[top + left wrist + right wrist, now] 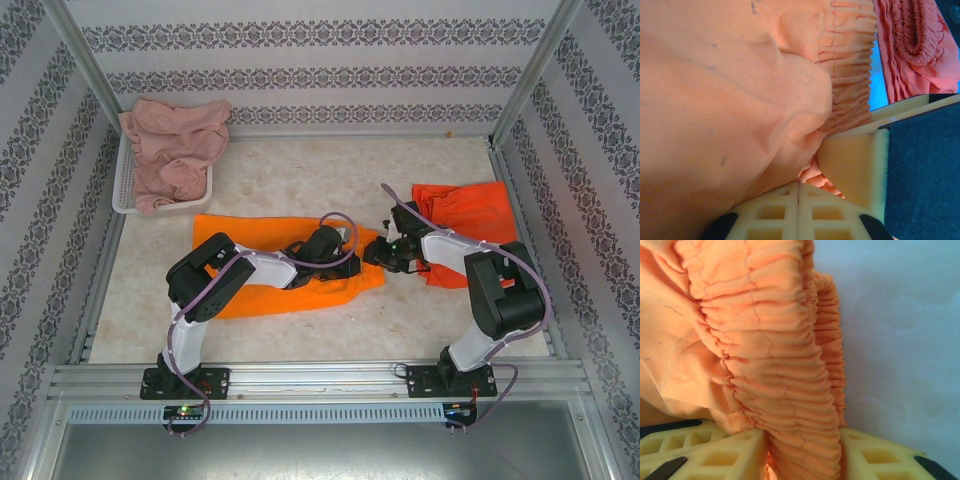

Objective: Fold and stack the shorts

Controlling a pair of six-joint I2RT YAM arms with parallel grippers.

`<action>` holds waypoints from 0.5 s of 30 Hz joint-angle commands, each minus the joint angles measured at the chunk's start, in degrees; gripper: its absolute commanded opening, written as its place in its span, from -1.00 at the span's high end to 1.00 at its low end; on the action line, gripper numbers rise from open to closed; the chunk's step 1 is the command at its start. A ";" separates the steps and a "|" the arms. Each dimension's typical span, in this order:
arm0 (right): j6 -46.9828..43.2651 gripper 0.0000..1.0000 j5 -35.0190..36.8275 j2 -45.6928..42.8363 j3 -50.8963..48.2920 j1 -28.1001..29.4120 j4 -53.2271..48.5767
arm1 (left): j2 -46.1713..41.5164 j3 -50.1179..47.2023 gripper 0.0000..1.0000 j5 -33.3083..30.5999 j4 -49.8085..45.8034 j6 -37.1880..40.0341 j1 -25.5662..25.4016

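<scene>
Right wrist view: the right gripper (802,440) is closing on the ruched elastic waistband of the bright orange soft fabric shorts (765,340), which lie on the table (300,180). The left gripper (799,192) has its jaws pressed together, tips against smooth cloth; any grip is hidden.

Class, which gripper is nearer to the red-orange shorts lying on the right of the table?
Right. The right gripper sits just left of the red-orange shorts, at the waistband of the bright orange shorts; the left gripper is farther left, over that same garment.
</scene>
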 commanded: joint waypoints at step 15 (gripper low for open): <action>-4.65 1.00 11.84 -1.36 4.37 2.60 -8.68 | -22.31 -7.88 0.64 -7.42 -12.99 4.10 5.03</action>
